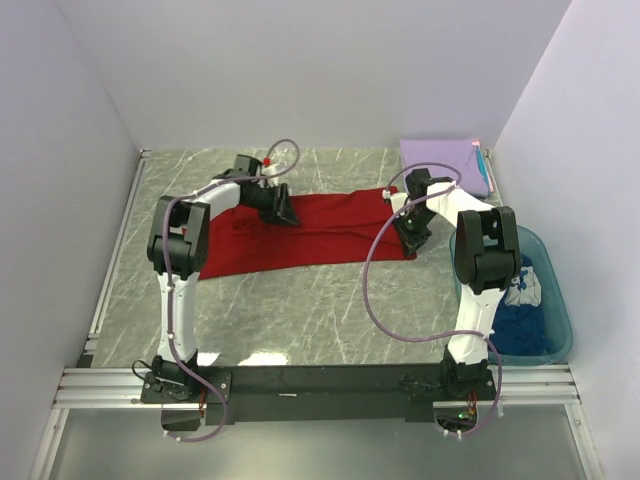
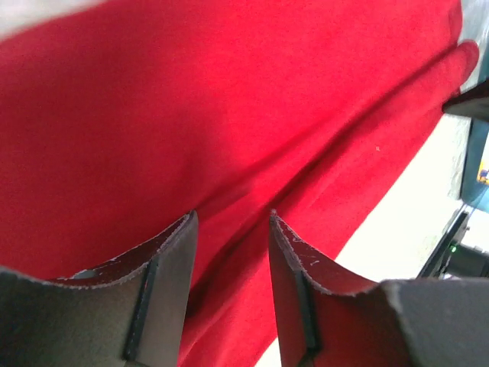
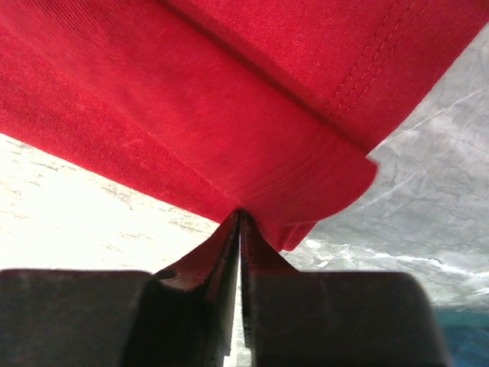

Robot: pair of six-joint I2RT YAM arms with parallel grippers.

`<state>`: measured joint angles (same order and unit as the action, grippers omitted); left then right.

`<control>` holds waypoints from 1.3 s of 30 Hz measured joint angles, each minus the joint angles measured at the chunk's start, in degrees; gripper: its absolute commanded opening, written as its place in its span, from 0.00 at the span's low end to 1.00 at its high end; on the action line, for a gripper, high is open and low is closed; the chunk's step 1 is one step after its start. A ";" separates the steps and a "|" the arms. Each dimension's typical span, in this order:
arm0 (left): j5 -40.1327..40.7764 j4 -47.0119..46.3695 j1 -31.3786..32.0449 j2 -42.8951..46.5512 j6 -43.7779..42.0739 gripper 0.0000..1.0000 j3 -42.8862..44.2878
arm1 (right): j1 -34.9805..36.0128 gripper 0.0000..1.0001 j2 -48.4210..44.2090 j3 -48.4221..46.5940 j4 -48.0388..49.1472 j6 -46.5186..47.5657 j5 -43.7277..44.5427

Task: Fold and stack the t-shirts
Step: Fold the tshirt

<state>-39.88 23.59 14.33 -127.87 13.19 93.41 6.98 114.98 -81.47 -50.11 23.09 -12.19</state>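
The red t-shirt (image 1: 320,236) lies spread across the middle of the marble table. My left gripper (image 1: 280,212) hovers over its upper left part; in the left wrist view (image 2: 231,218) its jaws stand apart with red cloth (image 2: 229,115) below them. My right gripper (image 1: 412,240) is at the shirt's right edge; in the right wrist view (image 3: 241,215) it is shut on a folded edge of the red shirt (image 3: 252,99). The folded lavender t-shirt (image 1: 443,165) lies at the back right. The dark blue t-shirt (image 1: 520,322) sits crumpled in the tub.
A translucent teal plastic tub (image 1: 562,322) stands at the right edge beside the right arm. White walls close in the table at the back and sides. A black rail (image 1: 320,382) with the arm bases runs along the near edge.
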 measured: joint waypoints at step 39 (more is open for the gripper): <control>4.00 13.97 4.26 11.65 -24.44 0.47 -12.98 | -0.11 0.35 0.28 -3.93 0.22 2.16 0.15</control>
<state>-35.88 37.56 18.59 -116.22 -11.25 80.42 6.87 115.26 -85.41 -49.89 25.26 -12.03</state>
